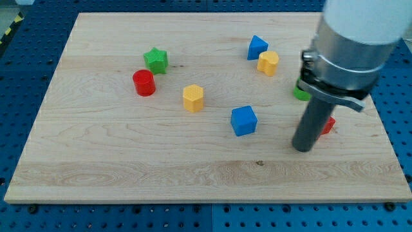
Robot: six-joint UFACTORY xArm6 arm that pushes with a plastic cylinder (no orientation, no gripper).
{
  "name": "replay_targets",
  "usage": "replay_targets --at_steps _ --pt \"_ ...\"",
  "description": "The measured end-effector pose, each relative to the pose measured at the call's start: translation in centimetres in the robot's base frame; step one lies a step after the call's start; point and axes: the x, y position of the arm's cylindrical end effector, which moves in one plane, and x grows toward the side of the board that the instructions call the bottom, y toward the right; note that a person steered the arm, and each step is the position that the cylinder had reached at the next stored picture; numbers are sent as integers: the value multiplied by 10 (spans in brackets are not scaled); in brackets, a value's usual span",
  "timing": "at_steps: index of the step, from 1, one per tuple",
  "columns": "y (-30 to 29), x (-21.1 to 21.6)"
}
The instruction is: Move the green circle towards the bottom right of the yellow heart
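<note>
Bright, even light falls from overhead across the pale wooden counter (129, 154), leaving its grain clear and free of glare. Each small block, such as the blue plastic cube (244, 120), throws only a short, soft shadow close to its base. The white and grey arm housing (351, 45) at the view's top right looks slightly soft. The counter's edges show mild perspective tapering toward the view's top.

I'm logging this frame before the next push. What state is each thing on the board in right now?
my tip: down on the board, at the view's right.
green circle: mostly hidden behind the arm, above my tip.
yellow heart: free, beside the blue block.
red block: half hidden behind the rod.
green star: next to the red cylinder.
yellow hexagon: free.
blue cube: free.
</note>
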Motion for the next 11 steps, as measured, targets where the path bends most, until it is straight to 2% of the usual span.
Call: replay_targets --at_steps 2,5,6,8,11 --pt "54 -1" --pt "61 -96" --pt "61 -96" --pt "25 -109" --pt "55 -109"
